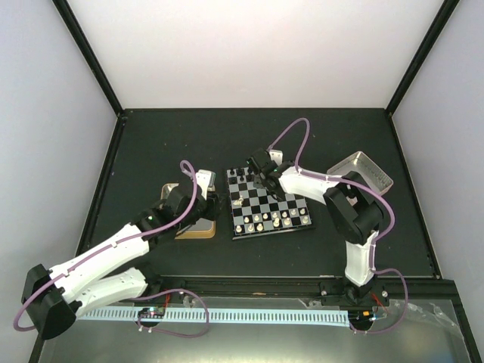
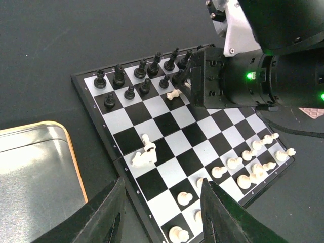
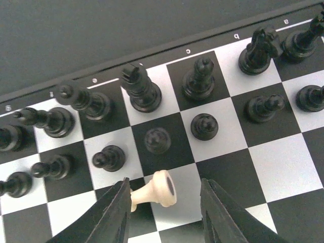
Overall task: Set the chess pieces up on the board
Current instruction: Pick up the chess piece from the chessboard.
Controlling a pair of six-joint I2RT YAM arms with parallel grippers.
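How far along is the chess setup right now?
Done: black pieces mostly stand in two rows at the board's far edge. In hand: the right claw, open, straddles a tipped cream pawn beside them. Remaining: that pawn, two cream pieces lying mid-board, and the uneven cream rows. The left claw hovers open, empty.

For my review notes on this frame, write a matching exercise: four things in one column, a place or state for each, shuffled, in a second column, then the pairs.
Things
1. black pieces
2. cream pawn
3. gold-rimmed tin
4. silver tin

Places or states
A. on the table, right of the board
B. lying on its side between the open fingers of the right gripper
C. standing in rows along the board's far edge
D. on the table, left of the board

Pairs: 1-C, 2-B, 3-D, 4-A
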